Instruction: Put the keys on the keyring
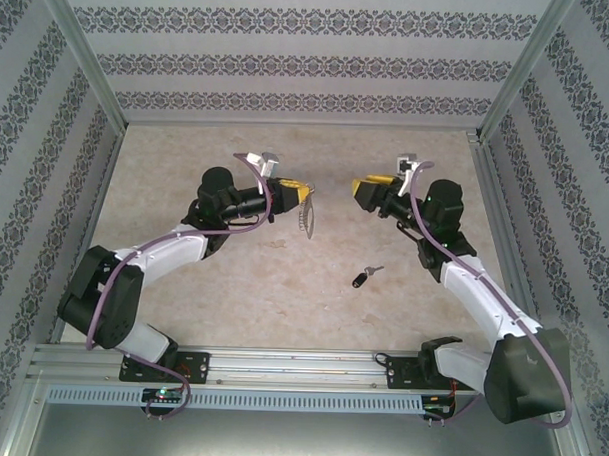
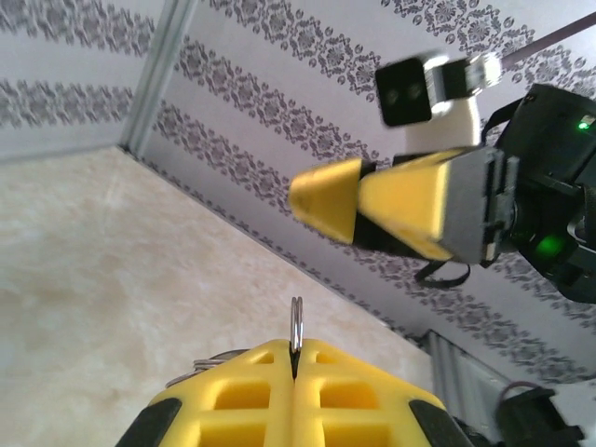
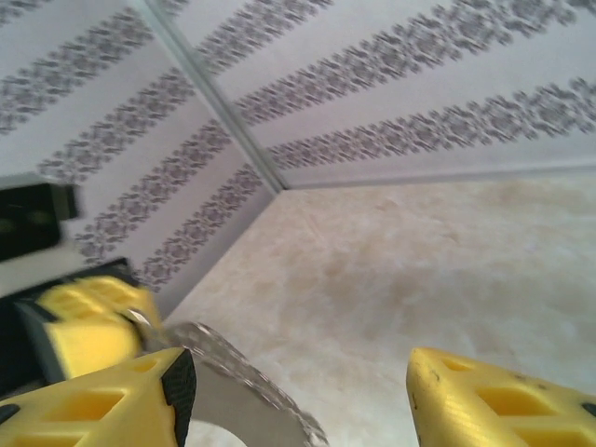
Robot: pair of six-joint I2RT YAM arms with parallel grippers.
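While left gripper (image 1: 305,194) pinches one keyring (image 1: 307,220), right gripper (image 1: 358,188) gapes empty; one key (image 1: 366,276) on table (image 1: 282,287).

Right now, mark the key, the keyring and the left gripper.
key (image 1: 361,280): top external view, on its black head.
keyring (image 1: 305,220): top external view, on the hanging grey loop.
left gripper (image 2: 294,366): left wrist view, on the seam between the shut fingers.
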